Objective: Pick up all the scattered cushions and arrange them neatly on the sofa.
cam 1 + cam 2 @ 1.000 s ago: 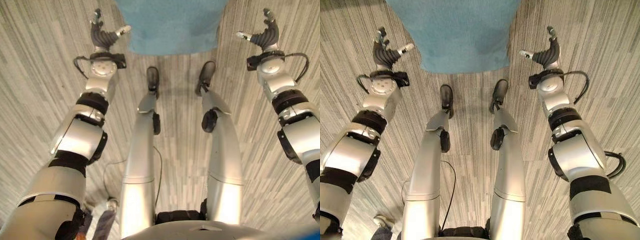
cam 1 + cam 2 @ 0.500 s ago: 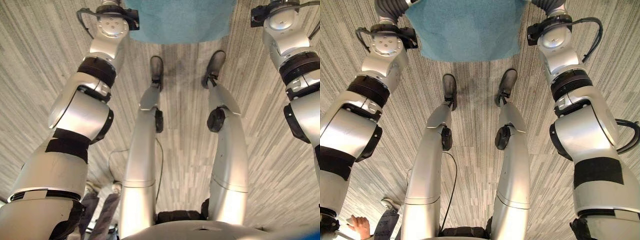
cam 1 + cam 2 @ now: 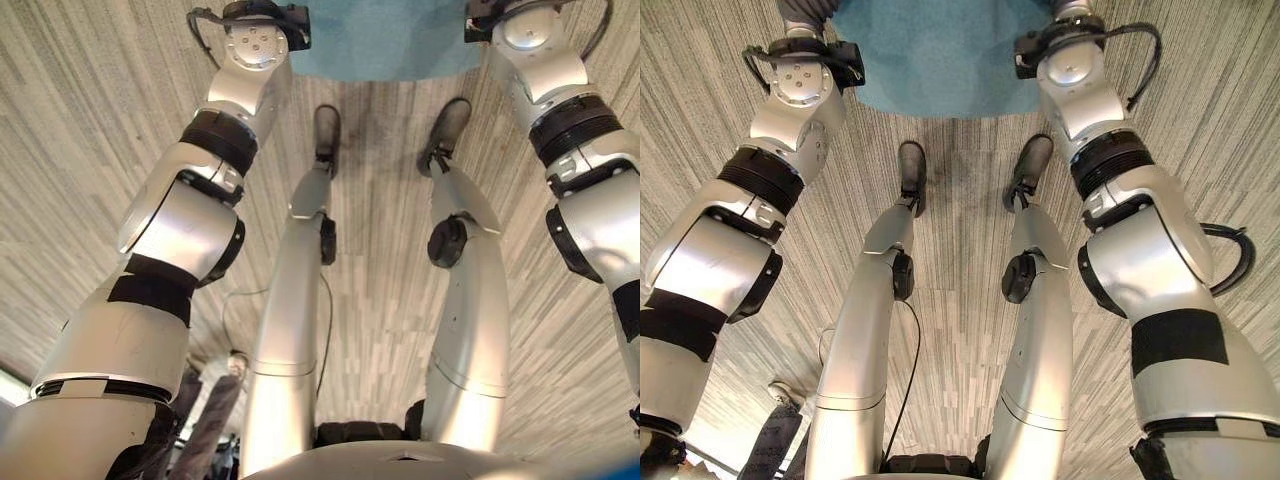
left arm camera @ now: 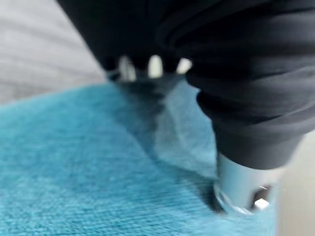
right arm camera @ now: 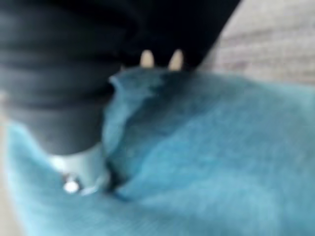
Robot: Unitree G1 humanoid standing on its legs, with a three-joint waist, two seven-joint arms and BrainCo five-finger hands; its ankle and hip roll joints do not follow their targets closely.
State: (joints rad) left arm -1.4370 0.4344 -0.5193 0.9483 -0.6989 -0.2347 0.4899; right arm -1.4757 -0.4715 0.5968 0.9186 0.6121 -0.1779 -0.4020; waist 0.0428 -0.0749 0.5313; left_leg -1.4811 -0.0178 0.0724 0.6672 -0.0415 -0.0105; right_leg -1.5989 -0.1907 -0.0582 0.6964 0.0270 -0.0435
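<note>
A blue cushion (image 3: 385, 40) lies on the floor just ahead of me, cut off by the far edge of both eye views. My two arms reach to its left and right sides. In the left wrist view my left hand (image 4: 243, 189) presses its thumb into the blue cushion (image 4: 74, 172), with its fingers (image 4: 155, 66) curled over the cushion's edge. In the right wrist view my right hand (image 5: 81, 169) is closing on a raised fold of the blue cushion (image 5: 221, 147) between thumb and fingers (image 5: 147, 59).
Grey striped carpet (image 3: 1200, 130) covers the floor all around. A person's white shoe (image 3: 232, 362) and dark trouser legs (image 3: 205, 420) stand close behind me at the lower left.
Both hands were open and spread wide of the cushion a second ago. They have moved forward and inward onto its two sides and are closing on it. The view has shifted.
</note>
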